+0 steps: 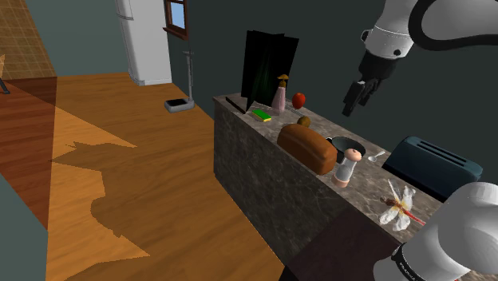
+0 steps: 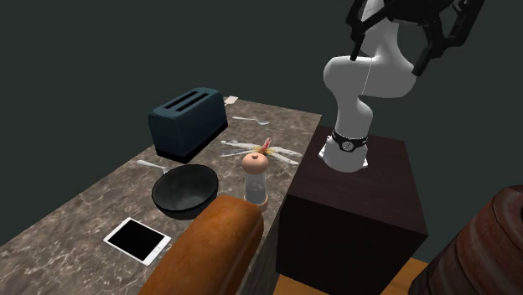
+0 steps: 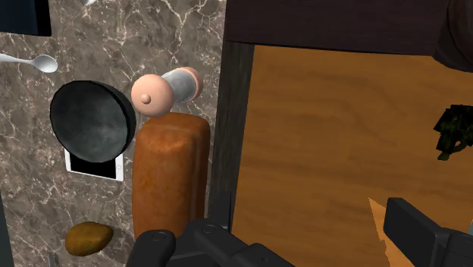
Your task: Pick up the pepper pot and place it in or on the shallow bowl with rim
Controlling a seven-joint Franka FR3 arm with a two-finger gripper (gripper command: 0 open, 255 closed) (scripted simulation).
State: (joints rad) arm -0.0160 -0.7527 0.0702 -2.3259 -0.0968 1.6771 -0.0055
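The pepper pot (image 1: 345, 168) is a short grey mill with a pinkish cap and base, upright near the counter's front edge. It stands between the brown bread loaf (image 1: 307, 148) and a dragonfly-like thing. Just behind it sits the shallow dark bowl (image 1: 348, 147), with nothing in it. My black gripper (image 1: 357, 96) hangs high above the counter, well over the bowl and pot, touching nothing. In the wrist view the gripper (image 3: 282, 231) is open, fingers wide apart, with the pepper pot (image 3: 163, 89) and bowl (image 3: 91, 121) far below. The second exterior view shows the pot (image 2: 255, 178) beside the bowl (image 2: 184, 188).
On the marble counter (image 1: 263, 136) stand a dark blue toaster (image 1: 431, 165), a spoon (image 1: 375, 157), a white-framed tablet (image 2: 137, 240), a potato (image 1: 304, 122), a green sponge (image 1: 261, 115), a pink bottle (image 1: 280, 94) and a red apple (image 1: 298, 100). The dark stand (image 2: 348, 201) adjoins the counter.
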